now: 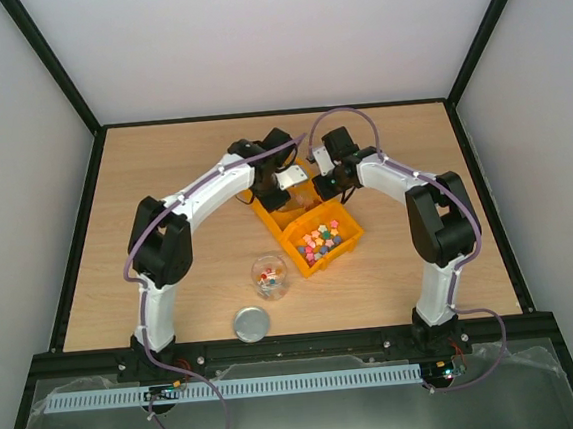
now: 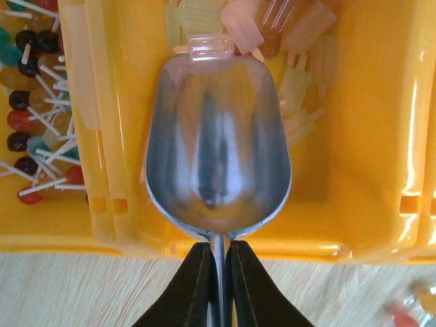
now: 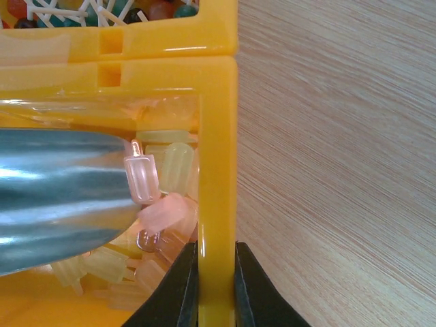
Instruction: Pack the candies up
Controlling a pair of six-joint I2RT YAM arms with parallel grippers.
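Both clamped: left gripper on scoop, right gripper on bin wall.

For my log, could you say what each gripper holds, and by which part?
Left gripper: the metal scoop, by its handle. Right gripper: the yellow bin, by its wall.

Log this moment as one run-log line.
left tool: shut on scoop handle | scoop: bowl empty, tip among popsicle sweets | right tool: shut on yellow bin wall | jar: open, lid beside

Place: robot lab cell | signs: white walls, black frame, wooden tabletop, left arm and right arm bolted to rail
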